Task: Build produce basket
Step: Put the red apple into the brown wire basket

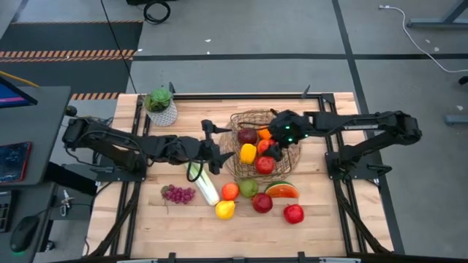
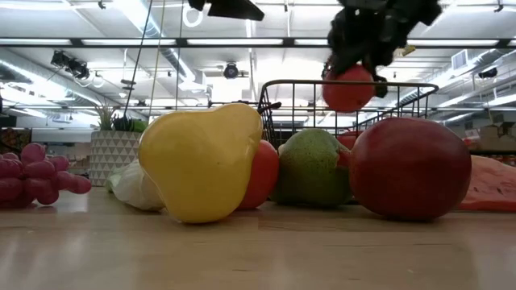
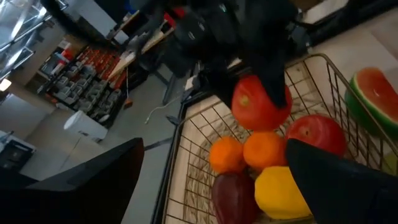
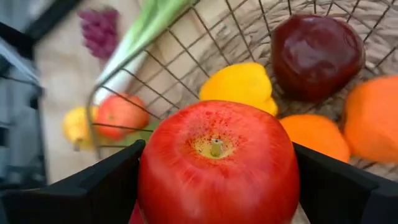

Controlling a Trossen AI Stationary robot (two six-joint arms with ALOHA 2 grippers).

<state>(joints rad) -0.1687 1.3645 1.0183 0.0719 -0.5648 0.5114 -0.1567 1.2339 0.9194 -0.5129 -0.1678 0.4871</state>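
Placement step, right arm. The right gripper [image 4: 216,186] holds a red apple [image 4: 216,163] clamped between its two fingers, hanging over the basket [image 1: 242,120] and above its rim in the low view. Directly below the gripper lie a yellow pepper [image 4: 239,86], a dark red apple [image 4: 317,55] and two oranges [image 4: 372,117]; another red apple [image 1: 265,165] rests by the near rim. Good practice, as a judgement: lower the held apple into a gap among these fruits before letting go, since a drop from this height could bounce it off the pile or over the rim. The left gripper [image 1: 213,148] waits beside the basket, above the leek [image 1: 202,184]; it is wide open. More produce [image 1: 262,202] lies on the table [image 1: 131,219] outside the basket.
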